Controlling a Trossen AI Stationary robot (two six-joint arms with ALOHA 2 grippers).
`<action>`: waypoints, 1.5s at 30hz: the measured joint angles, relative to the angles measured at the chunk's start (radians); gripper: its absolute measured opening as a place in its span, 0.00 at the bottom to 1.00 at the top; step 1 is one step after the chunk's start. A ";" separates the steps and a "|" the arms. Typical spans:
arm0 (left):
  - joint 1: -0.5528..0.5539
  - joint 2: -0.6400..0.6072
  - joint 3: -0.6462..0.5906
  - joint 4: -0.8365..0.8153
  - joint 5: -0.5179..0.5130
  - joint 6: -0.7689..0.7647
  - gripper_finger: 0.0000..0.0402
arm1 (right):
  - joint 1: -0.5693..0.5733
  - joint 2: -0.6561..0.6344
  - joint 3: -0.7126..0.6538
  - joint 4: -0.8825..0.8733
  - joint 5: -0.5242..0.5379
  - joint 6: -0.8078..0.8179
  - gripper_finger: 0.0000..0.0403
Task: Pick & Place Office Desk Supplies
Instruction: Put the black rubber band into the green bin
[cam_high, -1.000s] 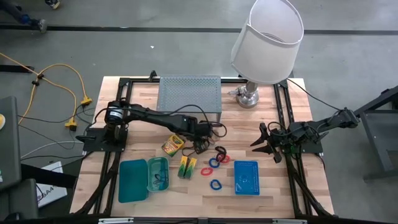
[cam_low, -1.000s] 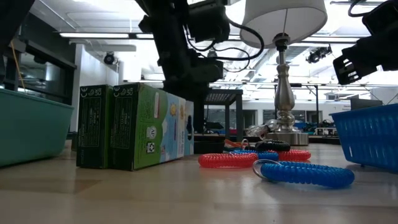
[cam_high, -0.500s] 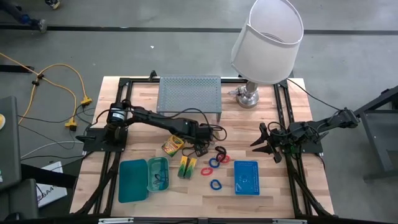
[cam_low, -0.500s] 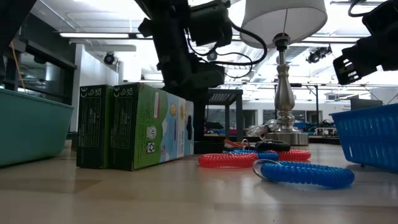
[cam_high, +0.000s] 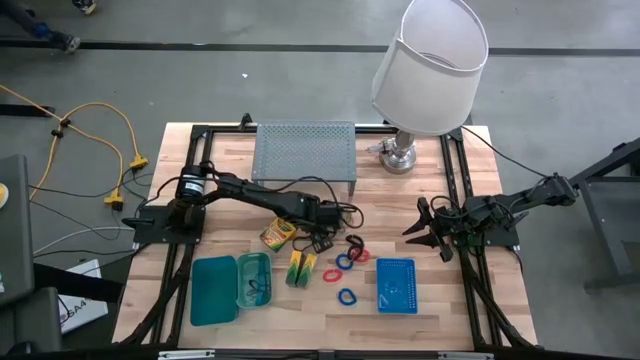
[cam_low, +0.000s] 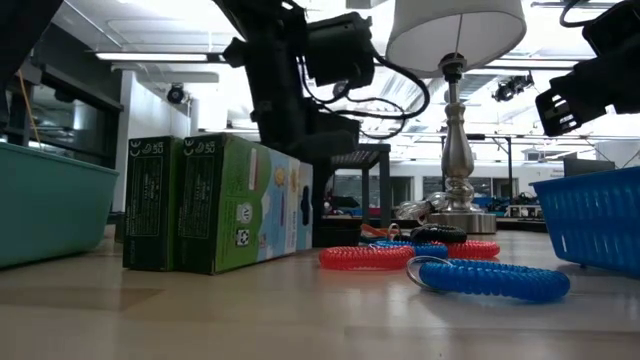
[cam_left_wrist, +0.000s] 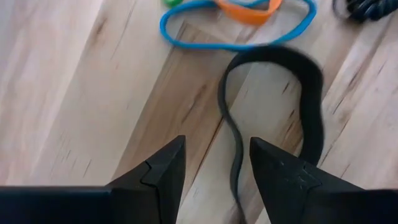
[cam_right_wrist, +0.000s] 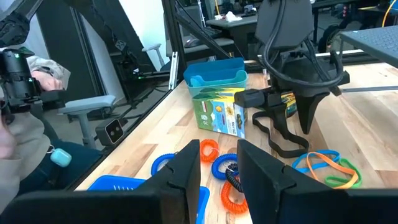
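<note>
On the wooden table, the left end effector hangs spread over a black band loop.

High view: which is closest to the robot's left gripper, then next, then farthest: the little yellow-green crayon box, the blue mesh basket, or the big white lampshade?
Measured from the left gripper, near the table's middle:
1. The little yellow-green crayon box, lying just beside it, toward the left arm's base.
2. The blue mesh basket, at the front of the table on the right arm's side.
3. The big white lampshade, at the back right corner.
</note>
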 joint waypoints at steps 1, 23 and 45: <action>0.000 0.000 0.000 -0.001 0.000 0.000 0.43 | 0.000 0.000 0.000 0.000 0.000 0.000 0.23; 0.000 0.001 0.000 -0.015 0.011 0.001 0.02 | 0.000 0.000 0.000 0.001 0.000 0.000 0.23; 0.042 -0.201 0.000 -0.040 -0.011 0.090 0.00 | 0.000 0.000 0.000 0.001 0.000 0.000 0.23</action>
